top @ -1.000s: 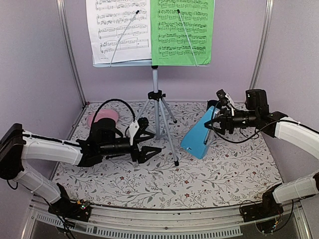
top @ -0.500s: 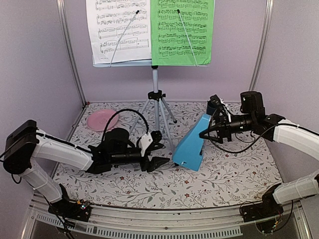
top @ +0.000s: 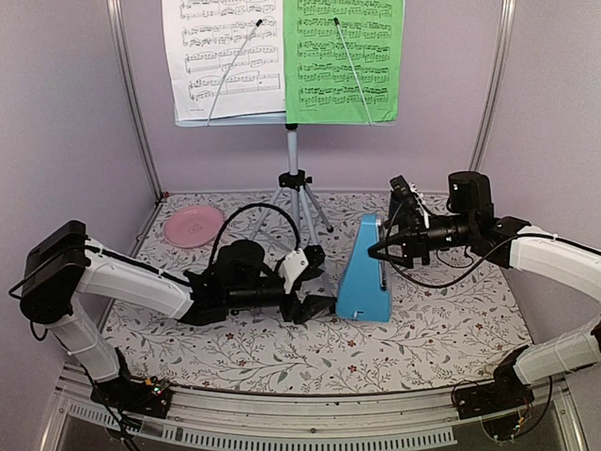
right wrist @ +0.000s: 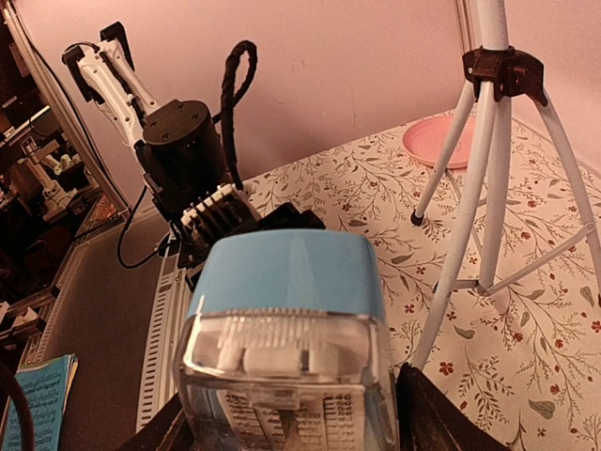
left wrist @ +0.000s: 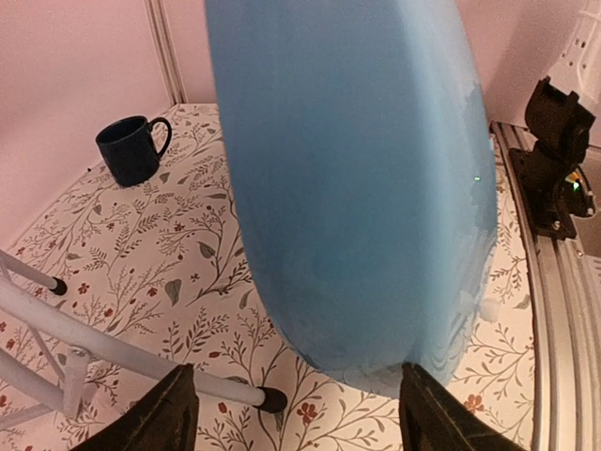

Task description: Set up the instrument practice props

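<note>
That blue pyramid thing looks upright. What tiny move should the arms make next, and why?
Probably the right gripper should lower the metronome to the table before releasing it. It is held upright, its base still above the table, right of the tripod, with the open left gripper flanking its foot.

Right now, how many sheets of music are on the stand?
2: a white sheet on the left half of the stand and a green sheet on its right half, side by side. More could be hidden behind them.
</note>
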`<state>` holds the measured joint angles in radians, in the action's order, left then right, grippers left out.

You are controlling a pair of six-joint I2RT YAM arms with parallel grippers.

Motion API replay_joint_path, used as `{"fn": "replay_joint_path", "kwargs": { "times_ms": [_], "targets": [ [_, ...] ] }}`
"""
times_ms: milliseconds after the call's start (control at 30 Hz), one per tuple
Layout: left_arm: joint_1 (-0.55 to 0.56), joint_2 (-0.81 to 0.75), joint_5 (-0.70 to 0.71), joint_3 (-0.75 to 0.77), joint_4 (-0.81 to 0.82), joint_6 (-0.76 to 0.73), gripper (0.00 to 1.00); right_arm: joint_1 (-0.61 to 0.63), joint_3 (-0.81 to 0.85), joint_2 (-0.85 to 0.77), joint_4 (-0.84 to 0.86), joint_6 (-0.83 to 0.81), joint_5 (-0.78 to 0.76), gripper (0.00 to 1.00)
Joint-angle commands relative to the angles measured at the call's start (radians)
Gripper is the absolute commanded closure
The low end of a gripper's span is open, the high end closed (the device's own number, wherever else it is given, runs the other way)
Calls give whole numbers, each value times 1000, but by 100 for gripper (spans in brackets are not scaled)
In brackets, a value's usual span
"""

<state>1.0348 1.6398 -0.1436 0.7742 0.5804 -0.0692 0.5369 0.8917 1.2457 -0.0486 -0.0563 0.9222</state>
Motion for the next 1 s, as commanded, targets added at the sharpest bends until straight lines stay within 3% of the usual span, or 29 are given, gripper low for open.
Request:
{"fn": "replay_joint_path", "kwargs": {
  "times_ms": [0, 167, 400, 533, 667, 733, 967],
  "targets": [
    [46, 21, 2, 28, -13, -13, 27, 9, 10, 0, 153, 76, -7, 100],
    [7, -48, 128, -65, 38, 40, 30, 9, -19, -19, 181, 116, -123, 100],
    [-16, -87, 103, -192, 194, 150, 28, 55, -129, -91, 250, 273, -463, 100],
    [4, -1, 46, -160, 290, 165, 22, 86, -191, -142, 253, 360, -707, 100],
    [37, 116, -17, -101, 433, 137, 6, 119, -228, -157, 253, 421, -888, 100],
    [50, 186, -44, -60, 472, 121, 1, 129, -246, -166, 265, 433, -939, 100],
    [69, 391, -39, 59, 524, 146, 1, 139, -303, -204, 306, 458, -970, 100]
  ]
}}
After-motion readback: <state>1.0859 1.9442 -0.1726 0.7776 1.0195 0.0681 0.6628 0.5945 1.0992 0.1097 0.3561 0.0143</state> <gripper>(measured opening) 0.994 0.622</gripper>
